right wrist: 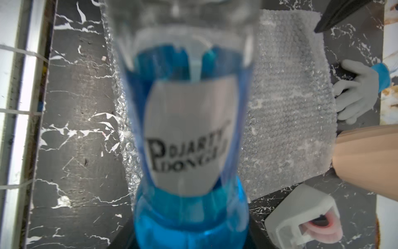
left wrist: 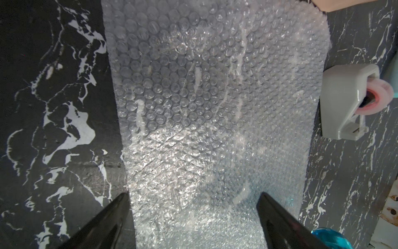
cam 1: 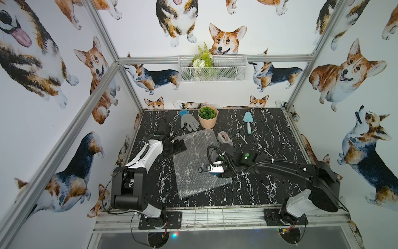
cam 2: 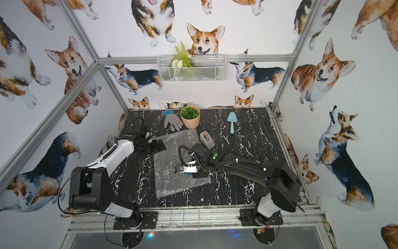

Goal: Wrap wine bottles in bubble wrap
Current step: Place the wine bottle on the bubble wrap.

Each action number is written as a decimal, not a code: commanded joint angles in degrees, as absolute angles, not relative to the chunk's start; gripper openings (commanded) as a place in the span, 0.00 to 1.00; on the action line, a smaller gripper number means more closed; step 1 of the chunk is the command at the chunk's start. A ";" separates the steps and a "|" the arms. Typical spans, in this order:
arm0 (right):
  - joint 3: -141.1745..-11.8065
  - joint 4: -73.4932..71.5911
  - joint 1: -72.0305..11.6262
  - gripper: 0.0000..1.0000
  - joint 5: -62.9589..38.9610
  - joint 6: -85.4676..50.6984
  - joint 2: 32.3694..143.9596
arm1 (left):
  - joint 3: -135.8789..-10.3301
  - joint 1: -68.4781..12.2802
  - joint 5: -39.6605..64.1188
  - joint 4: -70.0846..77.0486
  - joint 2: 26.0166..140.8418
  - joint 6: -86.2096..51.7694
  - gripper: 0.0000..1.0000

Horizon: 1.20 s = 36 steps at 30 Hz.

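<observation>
As seen in both top views, finds the wrap (cam 1: 193, 155) (cam 2: 168, 159) spread flat at mid-worktop (cam 1: 269, 140), between the two arms. Places the bottle (cam 1: 207, 167) tilted, cap end up, over the wrap's right half, dark cap pointing toward the left arm, blue liquid inside. Cannot tell whether glass touches plastic. Records the right fingers (cam 1: 221, 172) clamped on the bottle's base end, one each side. Confirms this in the right wrist view: bottle mid-frame, blurred, pale label, black lettering. Records the left fingers (cam 1: 179, 146) spread wide, holding nothing, poised at the wrap's far left corner. Sees, in the left wrist view, both black tips low over the wrap; contact undetermined. Logs a pot (cam 1: 207, 124) just beyond the wrap's far edge, green plant in it, with a grey glove (cam 1: 189, 122) just beside it. Logs a dispenser (cam 1: 225, 140) just beside the wrap's far right corner, pink roll fitted. Logs a light-blue trowel (cam 1: 247, 121) well apart, far right on the worktop.
</observation>
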<state>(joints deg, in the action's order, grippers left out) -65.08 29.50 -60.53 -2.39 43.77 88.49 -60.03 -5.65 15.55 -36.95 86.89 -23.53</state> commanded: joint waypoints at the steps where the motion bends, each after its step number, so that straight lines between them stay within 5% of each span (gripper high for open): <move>1: -71.93 34.27 -61.90 0.37 1.05 51.52 94.16 | -59.85 -5.47 17.61 -35.21 87.74 -23.42 0.95; 19: -93.88 50.23 -66.19 0.43 4.55 49.22 119.57 | -58.36 -5.10 16.95 -36.16 83.94 -22.29 0.96; 27: -94.86 47.21 -66.57 0.50 2.50 46.46 122.21 | -57.83 -4.66 16.48 -36.83 82.80 -21.80 0.96; 36: -95.23 46.36 -65.58 0.48 -3.31 42.09 121.03 | -56.89 -4.67 16.87 -36.67 82.18 -21.56 0.96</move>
